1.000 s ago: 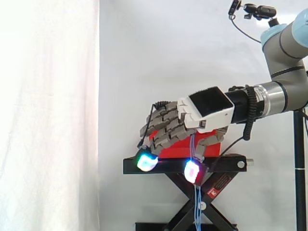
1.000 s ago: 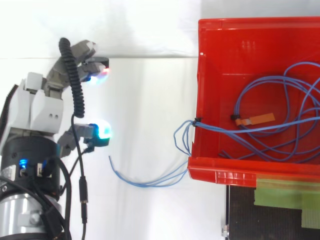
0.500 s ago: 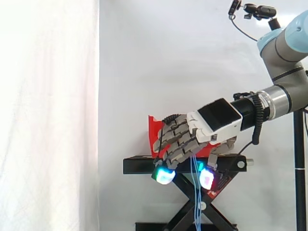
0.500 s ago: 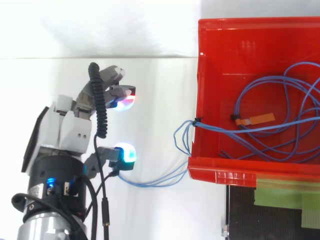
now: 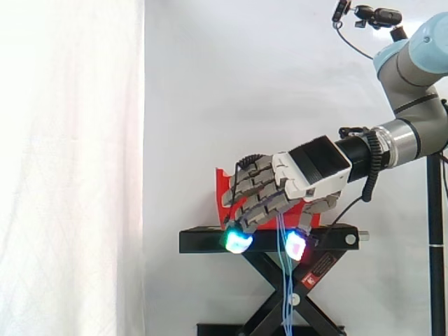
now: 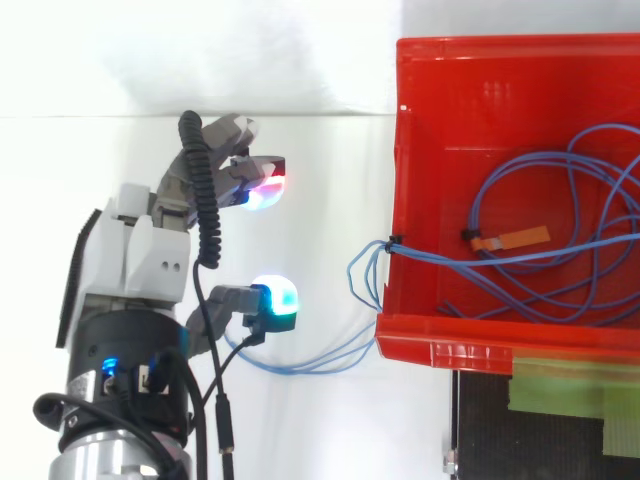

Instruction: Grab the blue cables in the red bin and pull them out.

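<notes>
The hand (image 6: 135, 255) is seen at the left of the top view, its fingers loosely spread with nothing clasped. Thin blue cables (image 6: 440, 257) are coiled in the glossy red plastic bin (image 6: 440, 338) at right, with strands draped over its left wall. In the side view, the strands are seen hanging past the black scissor stand (image 5: 203, 241).

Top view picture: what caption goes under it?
Open robot hand beside a red bin, with blue cables spilling over the bin's wall.
</notes>
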### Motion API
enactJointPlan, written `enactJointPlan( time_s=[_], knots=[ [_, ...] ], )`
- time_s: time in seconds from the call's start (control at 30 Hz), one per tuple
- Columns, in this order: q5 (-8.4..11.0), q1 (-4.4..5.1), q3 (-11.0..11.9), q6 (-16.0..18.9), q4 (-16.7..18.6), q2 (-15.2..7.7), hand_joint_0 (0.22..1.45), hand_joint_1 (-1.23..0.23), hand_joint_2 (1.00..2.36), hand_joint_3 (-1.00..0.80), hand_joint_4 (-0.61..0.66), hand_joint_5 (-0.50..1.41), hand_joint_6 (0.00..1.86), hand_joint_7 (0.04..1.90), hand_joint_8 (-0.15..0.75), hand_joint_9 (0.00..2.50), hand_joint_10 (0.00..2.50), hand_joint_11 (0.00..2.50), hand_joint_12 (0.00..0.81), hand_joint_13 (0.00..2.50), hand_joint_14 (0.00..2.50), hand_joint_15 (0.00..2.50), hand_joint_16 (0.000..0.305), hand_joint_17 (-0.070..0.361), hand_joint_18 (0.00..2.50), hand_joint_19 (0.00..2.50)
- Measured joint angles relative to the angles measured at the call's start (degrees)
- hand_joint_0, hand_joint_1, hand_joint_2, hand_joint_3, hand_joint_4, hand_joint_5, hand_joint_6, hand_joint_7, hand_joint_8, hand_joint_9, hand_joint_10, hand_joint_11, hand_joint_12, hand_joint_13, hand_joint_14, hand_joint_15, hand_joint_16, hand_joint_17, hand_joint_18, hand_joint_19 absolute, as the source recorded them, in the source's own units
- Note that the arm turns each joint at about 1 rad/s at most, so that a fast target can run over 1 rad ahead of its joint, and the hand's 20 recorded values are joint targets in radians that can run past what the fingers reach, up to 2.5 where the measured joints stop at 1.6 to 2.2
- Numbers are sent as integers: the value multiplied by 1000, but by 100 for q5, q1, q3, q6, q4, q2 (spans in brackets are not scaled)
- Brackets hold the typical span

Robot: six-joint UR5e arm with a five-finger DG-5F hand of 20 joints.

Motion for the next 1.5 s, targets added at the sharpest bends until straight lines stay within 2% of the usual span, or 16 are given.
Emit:
enactJointPlan(
  time_s=[0.3,0.5,0.9,1.3,1.5],
  knots=[
    [-204,-134,3,-133,-173,2,733,-987,1000,-1000,209,627,13,574,276,729,13,378,372,496,10,269,54,122,409,365],
    [-235,-202,6,-180,-280,56,733,-980,1000,-1000,209,623,13,571,278,727,13,380,372,496,10,269,54,122,409,366],
    [-381,-345,29,-271,-264,113,734,-960,1000,-1000,220,620,13,563,279,728,13,380,372,498,10,270,54,121,410,365],
    [-411,-469,37,-480,-261,159,736,-952,1000,-1000,228,622,14,568,278,745,16,403,372,498,10,267,54,121,409,366],
    [-532,-541,36,-483,-259,158,738,-948,1000,-1000,227,627,13,570,277,745,16,399,372,500,11,274,54,121,408,366]
  ],
)
